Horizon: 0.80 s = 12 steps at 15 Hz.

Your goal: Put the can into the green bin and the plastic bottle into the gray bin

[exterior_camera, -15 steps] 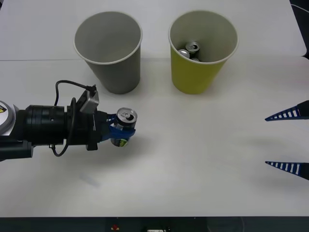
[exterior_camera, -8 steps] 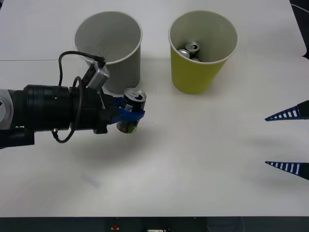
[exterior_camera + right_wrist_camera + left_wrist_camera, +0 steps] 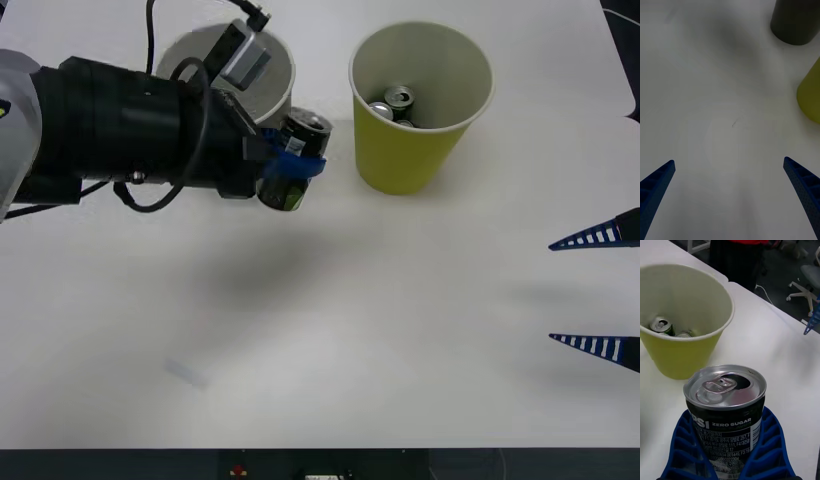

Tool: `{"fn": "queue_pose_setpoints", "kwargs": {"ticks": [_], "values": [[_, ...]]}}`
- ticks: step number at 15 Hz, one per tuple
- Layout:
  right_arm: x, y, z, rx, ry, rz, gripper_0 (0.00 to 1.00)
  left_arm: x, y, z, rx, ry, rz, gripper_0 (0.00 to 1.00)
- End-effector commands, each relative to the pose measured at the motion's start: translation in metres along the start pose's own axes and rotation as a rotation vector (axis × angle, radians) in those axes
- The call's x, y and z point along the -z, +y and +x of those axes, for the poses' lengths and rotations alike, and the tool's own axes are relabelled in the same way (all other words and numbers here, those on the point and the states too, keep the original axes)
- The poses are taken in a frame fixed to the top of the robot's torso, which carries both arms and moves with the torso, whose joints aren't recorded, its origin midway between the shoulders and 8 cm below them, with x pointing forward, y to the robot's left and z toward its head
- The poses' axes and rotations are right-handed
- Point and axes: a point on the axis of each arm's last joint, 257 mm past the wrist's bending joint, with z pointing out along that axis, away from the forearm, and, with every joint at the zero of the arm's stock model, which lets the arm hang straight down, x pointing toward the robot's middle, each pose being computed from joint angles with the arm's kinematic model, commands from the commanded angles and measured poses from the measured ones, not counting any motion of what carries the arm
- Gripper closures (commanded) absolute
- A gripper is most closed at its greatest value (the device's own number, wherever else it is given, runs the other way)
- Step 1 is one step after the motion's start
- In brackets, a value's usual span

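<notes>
The left gripper (image 3: 292, 172) is pinching the can (image 3: 295, 160) clear of the tabletop (image 3: 400, 330) near its far edge — short of the green bin (image 3: 420, 110), which is already holding cans — while the right gripper (image 3: 598, 292) is idling, jaws spread, at the right edge.

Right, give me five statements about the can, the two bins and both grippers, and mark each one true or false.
1. The left gripper holds the can above the table, between the gray bin and the green bin. True.
2. The green bin has nothing in it. False: cans already lie inside it.
3. The held can's top is still sealed. False: the left wrist view shows its mouth open beside the pull tab.
4. The right gripper is open at the table's right side, holding nothing. True.
5. The can is already inside the gray bin. False: it is outside, gripped by the left gripper's blue fingers.
</notes>
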Motion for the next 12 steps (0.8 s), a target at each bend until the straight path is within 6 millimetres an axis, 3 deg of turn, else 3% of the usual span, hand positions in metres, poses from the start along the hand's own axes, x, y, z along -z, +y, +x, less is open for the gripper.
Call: {"fn": "queue_pose_setpoints", "kwargs": {"ticks": [1, 5, 8, 12], "values": [[0.0, 0.0, 0.0, 0.0, 0.0, 0.0, 0.0, -0.013, 0.018, -0.041, -0.019, 0.012, -0.016, 1.0], [0.0, 0.0, 0.0, 0.0, 0.0, 0.0, 0.0, -0.041, 0.037, -0.096, -0.064, 0.021, -0.062, 1.0], [0.0, 0.0, 0.0, 0.0, 0.0, 0.0, 0.0, -0.065, 0.047, -0.127, -0.036, 0.018, -0.071, 1.0], [0.0, 0.0, 0.0, 0.0, 0.0, 0.0, 0.0, -0.111, 0.062, -0.141, -0.027, 0.014, -0.113, 1.0]]}}
